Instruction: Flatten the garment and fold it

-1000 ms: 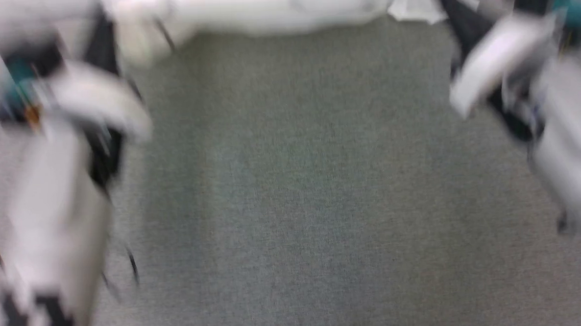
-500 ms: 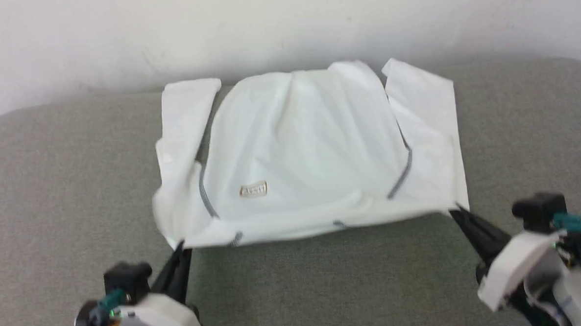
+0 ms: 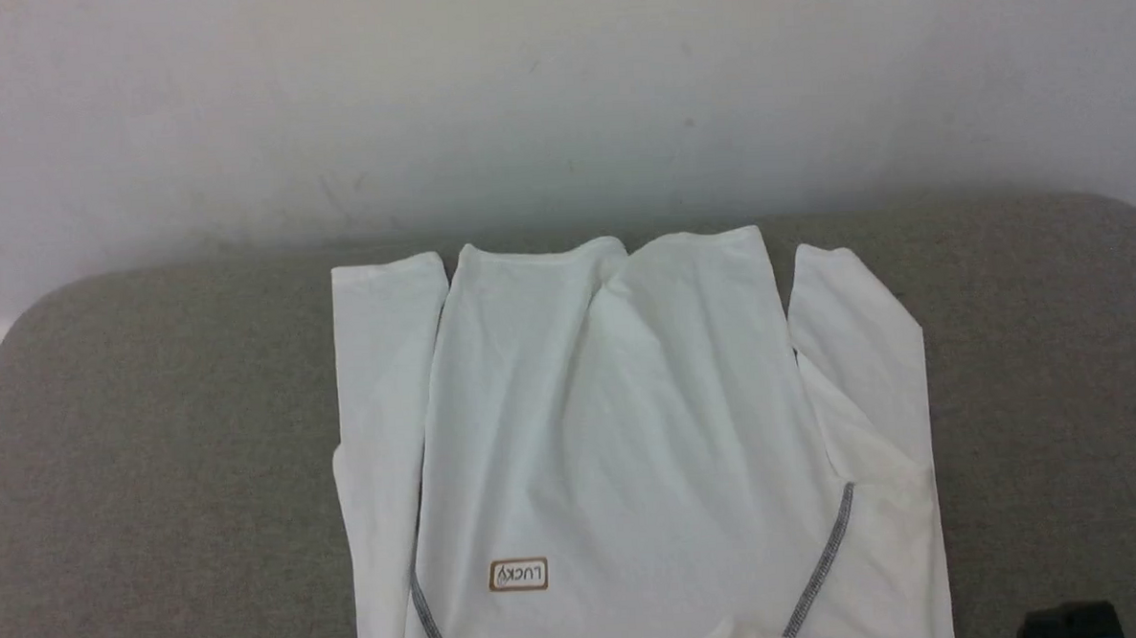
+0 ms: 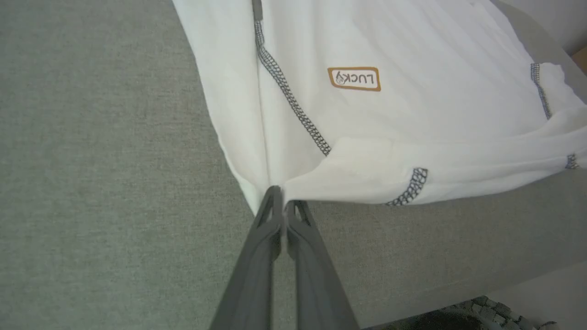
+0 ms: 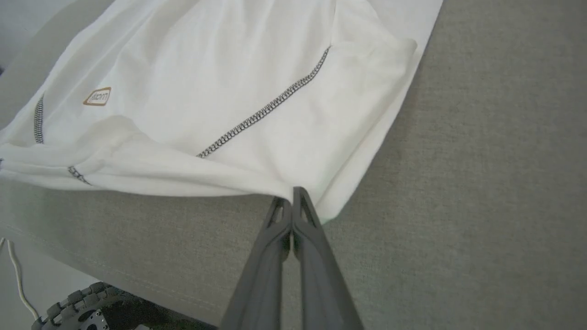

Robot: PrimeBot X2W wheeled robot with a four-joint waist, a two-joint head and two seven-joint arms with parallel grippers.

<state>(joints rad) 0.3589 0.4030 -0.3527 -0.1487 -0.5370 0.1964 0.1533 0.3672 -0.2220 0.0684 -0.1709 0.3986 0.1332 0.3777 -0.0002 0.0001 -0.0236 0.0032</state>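
Left claw (image 4: 284, 198) is pinching the near-left corner of the garment (image 4: 435, 110), fingers closed on the fabric. The garment is lying spread on the grey bench (image 3: 151, 423), sleeves lying alongside the body, LUCKY label (image 3: 519, 574) sitting by the left seam, near edge bunching into a fold. Right claw (image 5: 290, 196) is gripping the near-right corner, clamped on cloth.

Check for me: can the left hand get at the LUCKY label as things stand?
Probably not yet. The left hand is shut on the near corner of the garment, so it must let go first. Otherwise the way looks free: the label lies bare on flat fabric close ahead.
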